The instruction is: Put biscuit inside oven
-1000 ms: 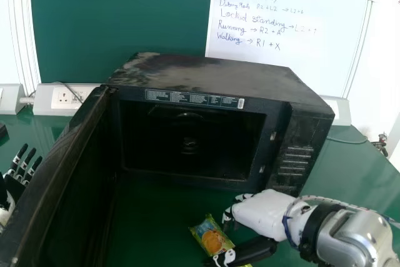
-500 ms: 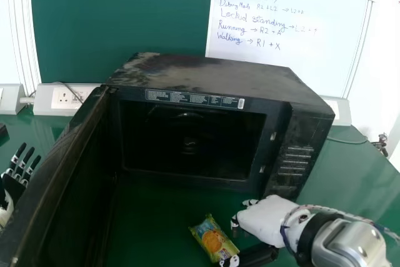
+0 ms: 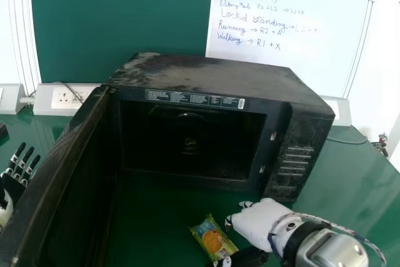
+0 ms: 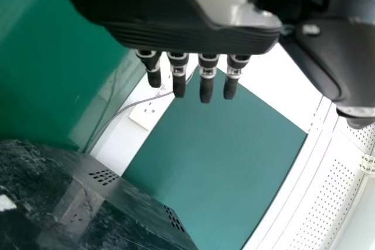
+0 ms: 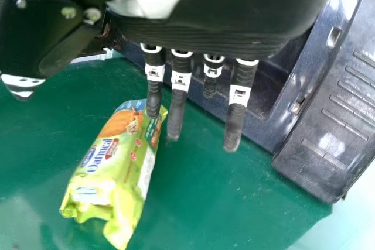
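Note:
My right hand is at the biscuit packet on the green table, in front of the oven with its door swung wide at the left. In the right wrist view the right hand has its fingers extended, one tip overlapping the end of the green-yellow packet, and the thumb apart on the packet's other side. My left hand stands beyond the door at the far left; in the left wrist view the left hand has straight fingers.
The open oven door stands up as a barrier between my left hand and the packet. Behind the oven are a socket strip and a whiteboard. A cable lies on the table at the right.
My right hand has shifted back toward the view's bottom edge, its thumb sliding to the packet's near end. The packet stays about where it was. The left hand has hardly moved.

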Controlling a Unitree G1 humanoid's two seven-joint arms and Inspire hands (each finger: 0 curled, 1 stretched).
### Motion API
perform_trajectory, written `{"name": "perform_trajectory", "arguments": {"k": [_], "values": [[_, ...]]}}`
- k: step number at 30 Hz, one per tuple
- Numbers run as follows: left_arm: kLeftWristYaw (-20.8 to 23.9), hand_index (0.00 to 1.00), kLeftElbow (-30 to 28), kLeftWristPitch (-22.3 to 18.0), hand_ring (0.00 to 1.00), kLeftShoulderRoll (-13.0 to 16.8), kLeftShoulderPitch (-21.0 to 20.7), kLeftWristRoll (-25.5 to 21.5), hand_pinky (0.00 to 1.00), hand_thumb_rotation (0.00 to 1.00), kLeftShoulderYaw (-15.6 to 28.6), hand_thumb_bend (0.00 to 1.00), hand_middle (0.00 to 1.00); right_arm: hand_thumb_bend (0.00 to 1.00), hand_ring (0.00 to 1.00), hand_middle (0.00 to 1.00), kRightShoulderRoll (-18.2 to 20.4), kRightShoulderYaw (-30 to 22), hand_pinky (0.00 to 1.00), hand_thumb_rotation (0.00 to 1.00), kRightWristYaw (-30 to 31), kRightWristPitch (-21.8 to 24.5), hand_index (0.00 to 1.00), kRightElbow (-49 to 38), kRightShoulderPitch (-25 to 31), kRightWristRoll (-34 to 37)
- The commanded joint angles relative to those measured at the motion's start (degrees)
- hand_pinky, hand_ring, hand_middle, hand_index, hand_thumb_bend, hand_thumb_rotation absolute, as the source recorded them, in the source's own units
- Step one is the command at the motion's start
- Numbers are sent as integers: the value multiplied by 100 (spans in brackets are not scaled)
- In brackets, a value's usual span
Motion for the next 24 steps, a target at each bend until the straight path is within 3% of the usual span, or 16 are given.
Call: {"name": "perform_trajectory", "arguments": {"k": [1, 5, 11, 15, 18, 24], "values": [[6, 99, -82, 13, 93, 26, -10, -36, 87, 42, 11, 89, 95, 100, 46, 61, 203, 79, 35, 52, -44, -165, 78, 94, 122, -285], [17, 100, -113, -2, 94, 35, 6, 11, 88, 43, -6, 88, 96, 100, 47, 60, 537, 85, 35, 52, -17, -383, 77, 196, 266, -692], [104, 98, -154, 38, 92, 33, 19, 18, 87, 43, 5, 90, 94, 100, 58, 68, 838, 40, 43, 56, 91, -791, 81, 292, 349, -1040], [120, 98, -175, 76, 92, 44, 19, -37, 87, 43, 14, 90, 94, 100, 46, 63, 1100, 51, 33, 54, 159, -921, 80, 316, 452, -1375], [69, 99, -161, 47, 93, 47, 18, -18, 87, 44, 9, 88, 95, 100, 54, 70, 1256, 85, 39, 54, 176, -1096, 81, 361, 544, -1666], [111, 100, -195, 104, 94, 43, 22, -102, 88, 44, 27, 87, 97, 100, 47, 65, 1573, 40, 33, 51, 67, -1387, 80, 489, 704, -2072]]}}
